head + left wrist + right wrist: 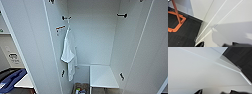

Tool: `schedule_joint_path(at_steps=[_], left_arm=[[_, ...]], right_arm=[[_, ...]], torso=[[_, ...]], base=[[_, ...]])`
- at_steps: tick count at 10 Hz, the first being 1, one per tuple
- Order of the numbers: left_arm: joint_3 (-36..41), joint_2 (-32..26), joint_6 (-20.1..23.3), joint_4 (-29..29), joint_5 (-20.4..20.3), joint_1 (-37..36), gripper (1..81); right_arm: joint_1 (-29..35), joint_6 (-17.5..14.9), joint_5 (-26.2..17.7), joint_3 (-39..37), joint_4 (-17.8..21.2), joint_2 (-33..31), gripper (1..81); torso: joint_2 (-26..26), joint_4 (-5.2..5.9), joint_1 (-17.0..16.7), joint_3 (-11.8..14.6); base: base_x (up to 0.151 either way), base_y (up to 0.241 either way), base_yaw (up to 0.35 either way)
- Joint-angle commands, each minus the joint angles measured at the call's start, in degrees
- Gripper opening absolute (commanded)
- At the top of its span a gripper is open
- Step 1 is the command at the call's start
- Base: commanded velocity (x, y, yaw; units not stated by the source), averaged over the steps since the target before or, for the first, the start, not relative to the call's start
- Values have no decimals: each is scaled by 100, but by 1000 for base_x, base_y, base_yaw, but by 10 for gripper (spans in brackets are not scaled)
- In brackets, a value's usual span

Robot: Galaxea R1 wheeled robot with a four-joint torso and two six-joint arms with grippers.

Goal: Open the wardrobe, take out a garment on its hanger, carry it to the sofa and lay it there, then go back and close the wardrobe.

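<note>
The wardrobe [95,37] stands right in front of me with both tall white doors swung wide, the left door [32,45] and the right door [150,50] framing its white inside. The cloth hanging there is a plain white shirt [68,53] on the left side wall. In the left wrist view my left gripper [216,45] is close to a white wardrobe panel [233,25], its dark tips apart and nothing between them. My right gripper [216,92] stands the same way against a white panel [199,69], open and holding nothing.
A low white shelf box [102,76] fills the wardrobe's lower right, with small items [80,90] on the floor beside it. Something blue [11,78] lies low behind the left door. An orange frame [178,18] stands on dark carpet [183,36].
</note>
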Motion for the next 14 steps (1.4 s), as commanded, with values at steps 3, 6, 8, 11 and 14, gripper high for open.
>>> schedule_joint_path(at_steps=[3, 6, 8, 11, 14], left_arm=[[267, 618, 87, 76, 452, -427, 811], [-41, 882, 87, 365, 408, -5, 811], [-428, 1076, 87, 542, 381, 285, 811], [-991, 1322, 95, 832, 355, 874, 811], [-1219, 1472, 95, 1720, 162, 1769, 811]], right_arm=[[229, -22, -46, 196, -842, 360, 811], [176, -22, -117, -68, -1027, 747, 811], [98, -22, -117, -157, -1195, 845, 811], [-228, -13, -29, -640, -1177, 634, 811], [-545, -5, 94, -1299, -1151, 643, 811]], torso=[[2, 0, 2, 0], [5, 0, 7, 0], [5, 0, 7, 0], [5, 0, 7, 0], [5, 0, 7, 0]], base=[[0, 0, 0], [0, 0, 0], [0, 0, 0], [0, 0, 0], [0, 0, 0]])
